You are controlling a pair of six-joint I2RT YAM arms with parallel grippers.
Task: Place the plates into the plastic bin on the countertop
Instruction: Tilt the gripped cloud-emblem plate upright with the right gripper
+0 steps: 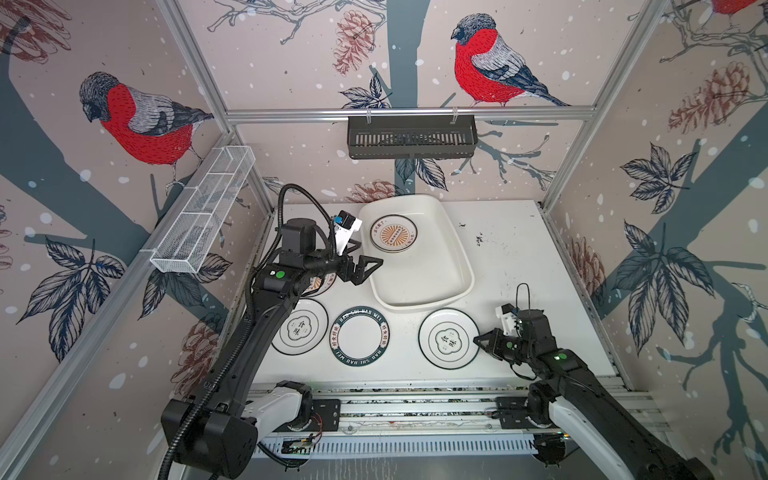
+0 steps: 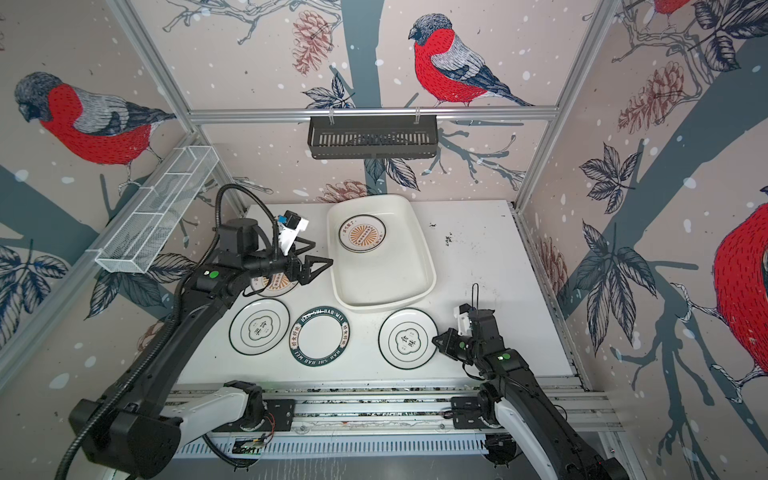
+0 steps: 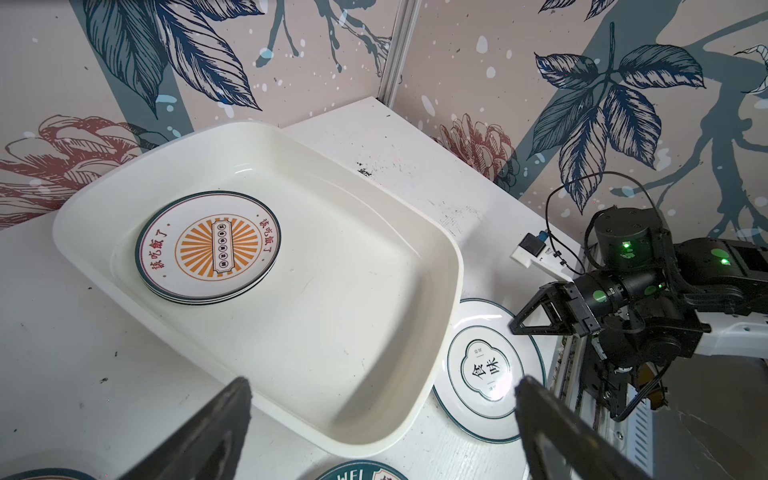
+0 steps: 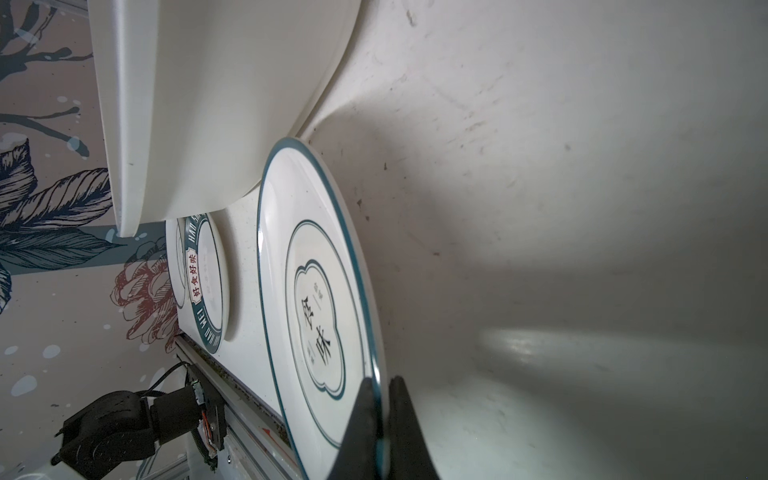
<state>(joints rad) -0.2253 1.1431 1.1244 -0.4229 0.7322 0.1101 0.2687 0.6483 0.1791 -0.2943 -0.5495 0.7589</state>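
The plastic bin (image 1: 415,276), a cream-white tub with rounded corners and low flared walls, sits askew toward the back of the speckled white countertop (image 1: 519,257). Inside the bin, at its far left end, a small stack of sunburst plates (image 1: 392,233) lies flat, orange rays face up. Just off the bin's left wall another sunburst plate (image 1: 324,286) lies mostly hidden. In front of the bin's near wall three more plates lie in a row. They are an outer emblem plate (image 1: 300,326) farthest from the bin, a green-lettered plate (image 1: 360,338) in the middle, and a corner emblem plate (image 1: 449,338) by the bin's near right corner. This last plate's far edge reaches under the bin's flared rim.
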